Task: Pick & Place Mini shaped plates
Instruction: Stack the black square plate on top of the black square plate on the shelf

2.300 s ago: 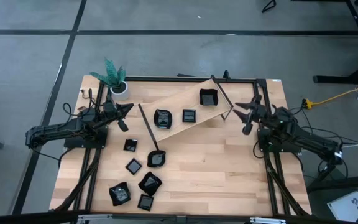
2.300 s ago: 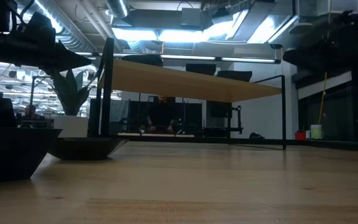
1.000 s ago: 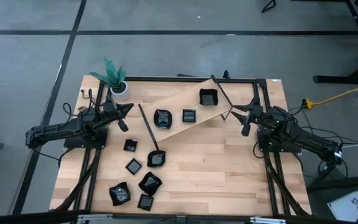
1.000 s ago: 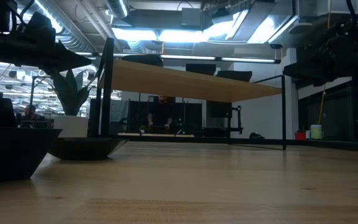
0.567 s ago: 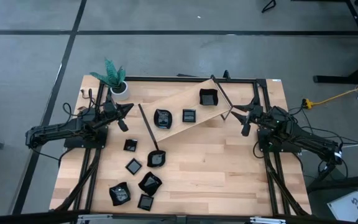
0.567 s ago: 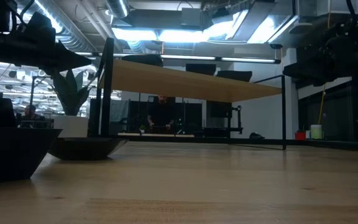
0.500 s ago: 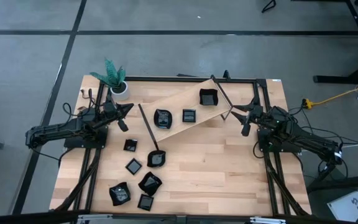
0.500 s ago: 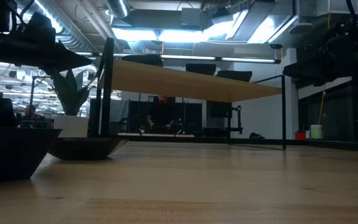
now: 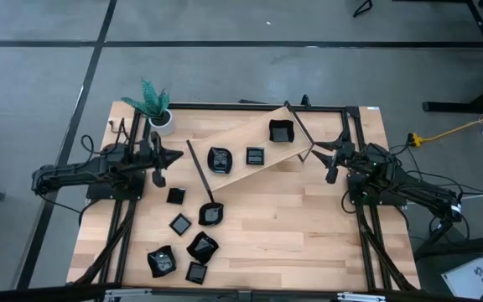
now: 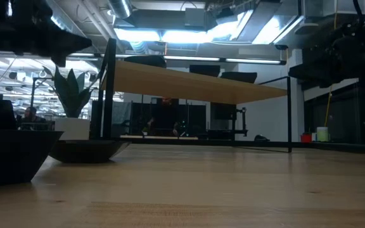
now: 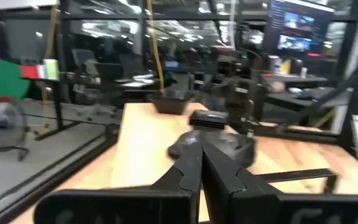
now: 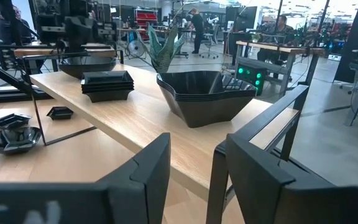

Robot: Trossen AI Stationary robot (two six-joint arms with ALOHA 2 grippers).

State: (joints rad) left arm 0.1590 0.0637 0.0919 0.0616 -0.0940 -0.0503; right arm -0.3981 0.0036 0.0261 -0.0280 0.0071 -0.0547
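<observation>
Wooden shelf [image 9: 250,143]: I see it just ahead of my right gripper [image 9: 320,159], blocking.
Right fingers: spread, empty.
Left gripper [image 9: 159,164]: closed, empty.

text: none legible | labels: none | brands: none | numbers: none | signs: none

The floor [image 9: 250,75] is grey with dark lines across it. A yellow cable [image 9: 455,130] lies on it by the table [image 9: 300,218]. Far back in the room, bright lights [image 10: 170,35] hang from the ceiling. There are desks [image 12: 272,56], a fan [image 11: 4,127] and screens [image 11: 297,28]. People [image 12: 197,22] stand far off.
</observation>
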